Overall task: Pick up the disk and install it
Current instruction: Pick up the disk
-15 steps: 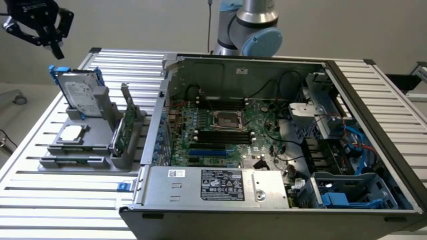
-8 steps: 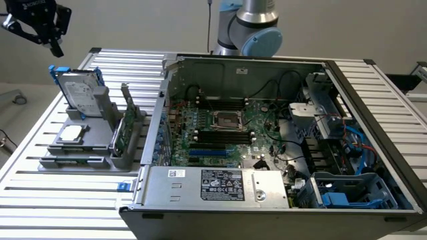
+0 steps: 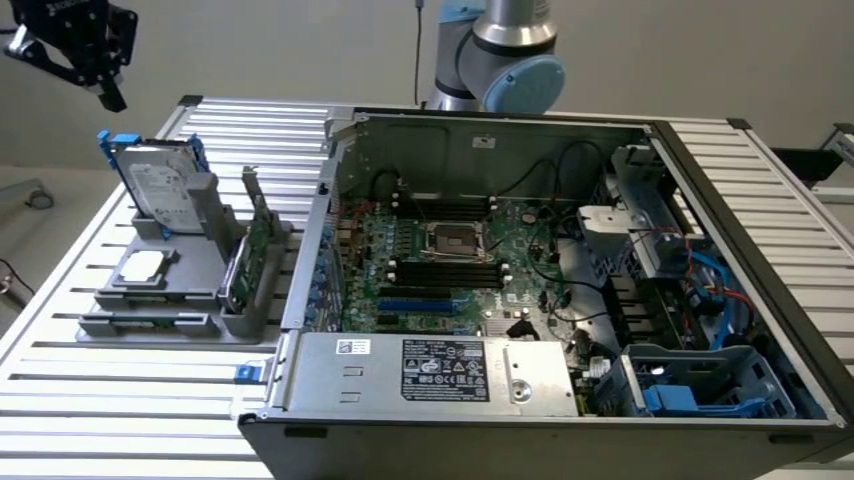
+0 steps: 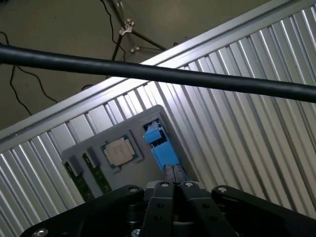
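The disk (image 3: 160,188) stands upright in a grey holder (image 3: 174,300) on the slatted table, at the exterior view's left; it is silver-grey with a white label and blue rails. My black gripper (image 3: 110,95) hangs high above and behind it, well clear. In the wrist view the gripper (image 4: 173,172) points down over the disk's blue top edge (image 4: 159,144), its two fingers pressed together with nothing between them.
The holder also carries a square silver chip (image 4: 118,152) and upright green circuit cards (image 3: 254,255). An open computer case (image 3: 534,280) takes up the table's middle and right, with a blue drive cage (image 3: 707,385) at its near right corner. A black cable (image 4: 158,74) crosses the wrist view.
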You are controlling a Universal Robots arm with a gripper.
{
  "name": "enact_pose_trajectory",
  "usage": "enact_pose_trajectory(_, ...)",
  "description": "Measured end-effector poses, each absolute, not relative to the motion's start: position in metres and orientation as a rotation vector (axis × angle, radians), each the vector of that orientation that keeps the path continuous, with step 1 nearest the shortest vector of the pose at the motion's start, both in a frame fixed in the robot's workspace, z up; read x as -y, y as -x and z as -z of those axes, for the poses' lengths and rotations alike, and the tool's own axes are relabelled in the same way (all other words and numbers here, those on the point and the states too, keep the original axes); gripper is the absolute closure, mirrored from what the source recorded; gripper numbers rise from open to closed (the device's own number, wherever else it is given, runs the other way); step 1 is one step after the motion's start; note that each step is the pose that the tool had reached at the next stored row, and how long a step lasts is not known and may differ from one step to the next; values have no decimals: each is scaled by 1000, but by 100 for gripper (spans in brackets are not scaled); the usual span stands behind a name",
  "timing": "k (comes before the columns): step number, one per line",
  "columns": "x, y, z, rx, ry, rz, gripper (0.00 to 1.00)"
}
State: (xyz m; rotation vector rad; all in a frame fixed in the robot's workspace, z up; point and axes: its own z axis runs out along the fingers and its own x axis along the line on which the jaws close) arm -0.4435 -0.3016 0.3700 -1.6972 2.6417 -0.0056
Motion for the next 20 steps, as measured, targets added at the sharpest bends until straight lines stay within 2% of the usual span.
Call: enact_pose_trajectory(20,302,444,-370,-2290,2148,5,89)
